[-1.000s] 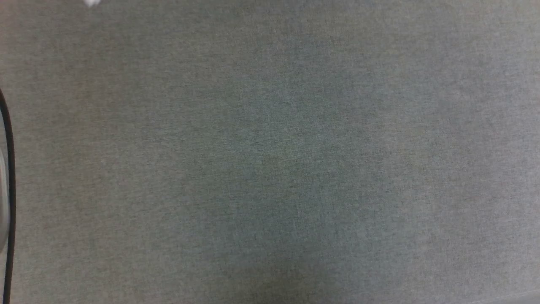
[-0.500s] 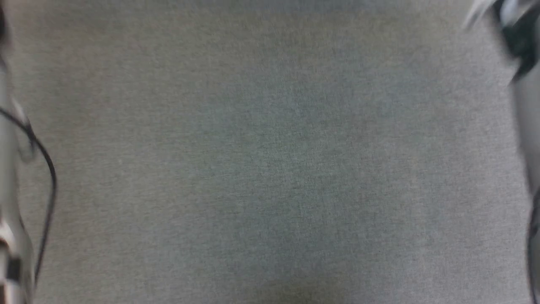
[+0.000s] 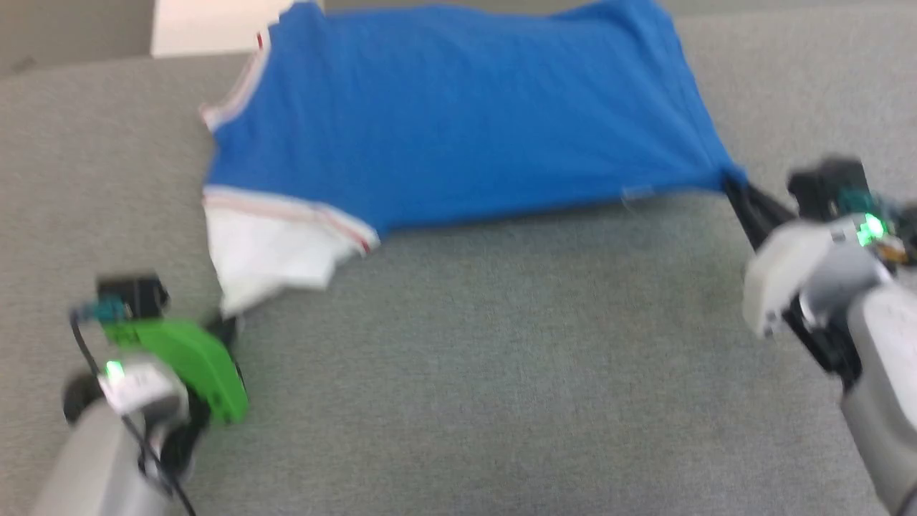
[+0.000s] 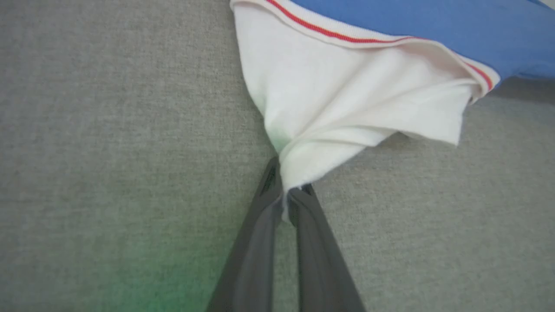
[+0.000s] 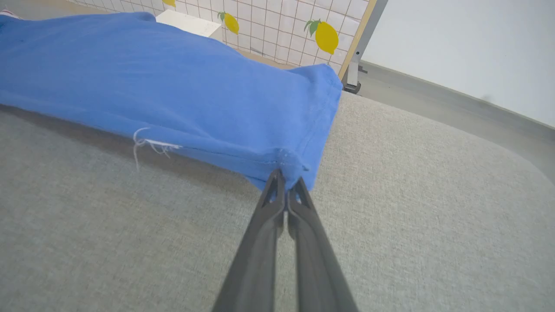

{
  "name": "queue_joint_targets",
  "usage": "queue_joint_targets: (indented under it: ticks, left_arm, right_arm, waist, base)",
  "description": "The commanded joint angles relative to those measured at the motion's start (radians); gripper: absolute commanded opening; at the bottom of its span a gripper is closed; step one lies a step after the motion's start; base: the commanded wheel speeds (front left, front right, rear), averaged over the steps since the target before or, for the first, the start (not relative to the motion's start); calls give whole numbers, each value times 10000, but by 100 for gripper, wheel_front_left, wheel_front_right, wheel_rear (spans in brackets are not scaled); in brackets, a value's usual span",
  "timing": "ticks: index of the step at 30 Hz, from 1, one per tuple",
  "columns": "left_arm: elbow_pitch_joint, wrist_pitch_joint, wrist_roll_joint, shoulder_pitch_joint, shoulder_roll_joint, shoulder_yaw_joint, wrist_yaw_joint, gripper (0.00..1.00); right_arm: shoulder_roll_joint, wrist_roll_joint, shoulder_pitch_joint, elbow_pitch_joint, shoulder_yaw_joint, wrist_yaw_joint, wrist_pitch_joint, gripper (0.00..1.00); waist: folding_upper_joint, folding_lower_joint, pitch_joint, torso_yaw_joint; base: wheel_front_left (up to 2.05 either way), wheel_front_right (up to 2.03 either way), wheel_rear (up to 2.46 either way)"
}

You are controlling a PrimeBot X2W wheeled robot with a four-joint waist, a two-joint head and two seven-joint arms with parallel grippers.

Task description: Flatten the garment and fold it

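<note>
In the head view, which is blurred, the shirt [image 3: 458, 122] lies spread across the far half of a grey cloth surface [image 3: 501, 373], blue body stretched sideways between the two arms; its white sleeve [image 3: 265, 251], edged with thin red stripes, bunches at the near left; the left gripper [image 3: 228, 322], under a green housing, sits at the lower left with its tips at the sleeve's bottom point; the right gripper [image 3: 731, 183] reaches in from the right and meets the blue corner, which is drawn to a peak there; a pale box [image 3: 208, 29] shows at the upper left edge. In the left wrist view the two dark fingers [image 4: 260, 225] are pinched together on the tip of the sleeve, whose cloth fans out above them in folds; the blue body crosses the upper right; a green glow falls on the surface below. In the right wrist view the fingers are closed tight on the blue hem corner; a shadow lies under the near edge of the shirt; a loose white thread [image 5: 147, 145] hangs from that edge to the left; beyond stands a tiled panel [image 5: 277, 21] printed with lemons.
</note>
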Motion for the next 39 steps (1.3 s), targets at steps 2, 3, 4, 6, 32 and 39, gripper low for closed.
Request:
queue_joint_targets:
  ticks: [2, 3, 4, 6, 32, 39]
  left_arm:
    - [-600, 538, -306, 1141, -16, -67, 200, 0]
    - [-868, 708, -428, 1495, -27, -70, 266, 0]
    - [-1206, 920, -557, 1921, -23, -91, 341, 0]
    - [-1825, 1292, -757, 2678, -7, -127, 528, 0]
    - [-4910, -1686, 1087, 5141, -748, -920, 1053, 0]
    - [-4312, -3276, 2088, 3594, -984, -1203, 671, 0]
  right_arm:
    - [24, 3, 789, -245, -401, -19, 29, 0]
    - [20, -88, 1045, -310, -511, -19, 47, 0]
    - [16, -186, 1357, -373, -642, -19, 68, 0]
    - [14, -386, 1918, -445, -902, -19, 142, 0]
    - [1211, -944, 6240, -2041, -2928, -19, -1116, 0]
    - [1073, -964, 5732, -2511, -2462, -19, -1621, 0]
  waist:
    - [60, 1, -913, 325]
    - [60, 1, -1006, 343]
    - [60, 1, -1120, 370]
    - [60, 1, -1321, 427]
    - [60, 1, -1766, 767]
    - [60, 1, -1613, 647]
  base:
    - [0, 0, 0]
    - [0, 0, 0]
    - [0, 0, 0]
    - [0, 0, 0]
    - [0, 0, 0]
    - [0, 0, 0]
